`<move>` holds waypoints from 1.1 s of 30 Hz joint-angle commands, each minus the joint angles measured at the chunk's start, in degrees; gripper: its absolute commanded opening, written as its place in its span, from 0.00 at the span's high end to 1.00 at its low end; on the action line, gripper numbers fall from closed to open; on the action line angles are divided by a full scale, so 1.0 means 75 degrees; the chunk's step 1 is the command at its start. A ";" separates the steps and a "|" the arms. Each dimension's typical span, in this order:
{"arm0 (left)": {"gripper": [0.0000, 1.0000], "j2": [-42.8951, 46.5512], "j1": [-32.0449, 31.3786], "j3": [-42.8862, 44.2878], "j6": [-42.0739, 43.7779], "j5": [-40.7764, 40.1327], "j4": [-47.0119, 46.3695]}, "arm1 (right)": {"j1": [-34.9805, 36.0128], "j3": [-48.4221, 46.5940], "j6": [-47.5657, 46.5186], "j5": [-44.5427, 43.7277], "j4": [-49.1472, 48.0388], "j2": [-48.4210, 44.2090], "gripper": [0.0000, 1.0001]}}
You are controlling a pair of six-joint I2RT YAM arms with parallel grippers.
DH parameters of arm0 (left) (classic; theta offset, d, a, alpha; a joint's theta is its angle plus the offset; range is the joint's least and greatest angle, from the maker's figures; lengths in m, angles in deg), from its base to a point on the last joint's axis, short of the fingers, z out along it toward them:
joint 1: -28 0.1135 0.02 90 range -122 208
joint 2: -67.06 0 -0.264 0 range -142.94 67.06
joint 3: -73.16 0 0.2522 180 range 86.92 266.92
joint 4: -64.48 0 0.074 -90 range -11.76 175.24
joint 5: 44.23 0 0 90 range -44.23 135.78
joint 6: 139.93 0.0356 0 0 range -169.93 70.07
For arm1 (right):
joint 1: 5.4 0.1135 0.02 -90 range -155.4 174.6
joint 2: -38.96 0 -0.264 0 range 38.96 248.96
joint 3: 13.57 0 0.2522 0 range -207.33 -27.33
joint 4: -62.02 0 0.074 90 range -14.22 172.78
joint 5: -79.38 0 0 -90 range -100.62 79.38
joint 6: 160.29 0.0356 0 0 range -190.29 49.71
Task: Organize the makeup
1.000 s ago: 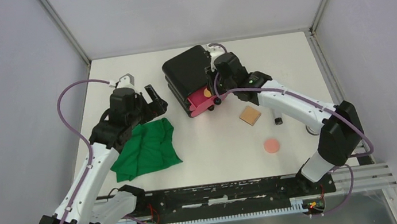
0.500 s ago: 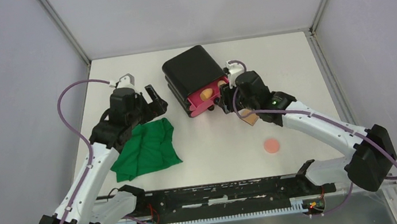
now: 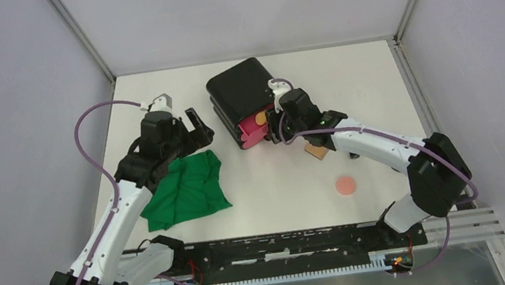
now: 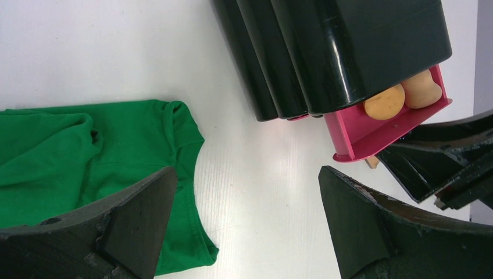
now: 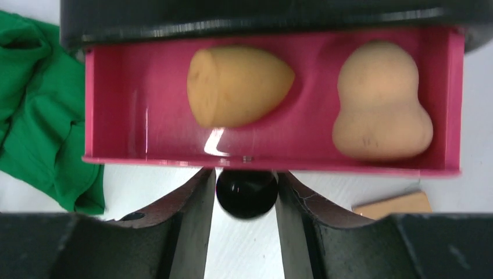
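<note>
Two orange sponges [image 5: 238, 86] are lying side by side in the pink drawer [image 5: 139, 116] just ahead of my right gripper [image 5: 247, 195], which is pinching the black knob [image 5: 246, 197]. A tan pad [image 5: 395, 204] is peeking out beside its right finger, and the pink puff [image 3: 347, 185] is sitting well behind on the worktop [image 3: 277, 183]. My left gripper [image 4: 245, 192] is hanging spread wide, green cloth [image 4: 87, 151] under its left finger, black box [image 4: 325, 46] ahead.

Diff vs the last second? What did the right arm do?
The right gripper swung right, away from the pink drawer, then came back left. It is now closed on the drawer's knob. The drawer was open throughout. Left gripper, green cloth, tan pad and pink puff are unchanged.
</note>
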 commanded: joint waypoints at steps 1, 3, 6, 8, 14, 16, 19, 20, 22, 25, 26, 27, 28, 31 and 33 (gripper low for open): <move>0.01 0.0138 0.0035 0.0231 0.0343 -0.0127 -0.0055 | -0.0013 -0.0975 -0.0009 -0.0093 -0.0708 0.0570 0.54; 0.01 0.0196 0.0030 0.0246 0.0350 -0.0162 -0.0017 | -0.0037 -0.1284 -0.0032 -0.0136 -0.0690 0.0849 0.54; 0.01 0.0261 0.0033 0.0269 0.0368 -0.0199 0.0042 | -0.0066 -0.1605 0.0027 -0.0163 -0.0763 0.1162 0.55; 0.01 0.0277 0.0034 0.0292 0.0394 -0.0224 0.0073 | -0.0087 -0.1776 0.0074 -0.0179 -0.0840 0.1330 0.55; 0.01 0.0279 0.0033 0.0305 0.0394 -0.0249 0.0117 | -0.0147 -0.2225 0.0108 -0.0323 -0.0976 0.1889 0.54; 0.01 0.0266 0.0039 0.0305 0.0397 -0.0236 0.0123 | -0.0176 -0.2303 0.0134 -0.0318 -0.0970 0.2003 0.54; 0.01 0.0234 0.0034 0.0306 0.0409 -0.0228 0.0117 | -0.0190 -0.2197 0.0166 -0.0157 -0.0874 0.1881 0.54; 0.01 0.0233 0.0032 0.0311 0.0409 -0.0225 0.0109 | -0.0192 -0.2058 0.0165 -0.0101 -0.0875 0.1727 0.54; 0.01 0.0212 0.0033 0.0288 0.0415 -0.0207 0.0070 | -0.0184 -0.1681 0.0167 -0.0096 -0.0866 0.1261 0.52; 0.01 0.0136 0.0028 0.0251 0.0410 -0.0137 -0.0067 | -0.0191 -0.0827 0.0198 -0.0359 -0.1049 0.0530 0.47; 0.01 0.0082 0.0030 0.0238 0.0400 -0.0088 -0.0111 | -0.0187 -0.0482 0.0205 -0.0466 -0.1240 0.0330 0.45; 0.01 0.0033 0.0030 0.0235 0.0392 -0.0039 -0.0152 | -0.0190 -0.0155 0.0215 -0.0569 -0.1545 0.0160 0.44; 0.01 -0.0022 0.0033 0.0245 0.0381 0.0008 -0.0200 | -0.0192 0.0232 0.0237 -0.0660 -0.1892 0.0042 0.42; 0.01 -0.0161 0.0030 0.0285 0.0340 0.0147 -0.0273 | -0.0191 0.1126 0.0137 -0.0589 -0.3324 0.0035 0.38; 0.01 -0.0151 0.0029 0.0304 0.0317 0.0145 -0.0266 | -0.0184 0.1383 0.0073 -0.0398 -0.4084 0.0202 0.36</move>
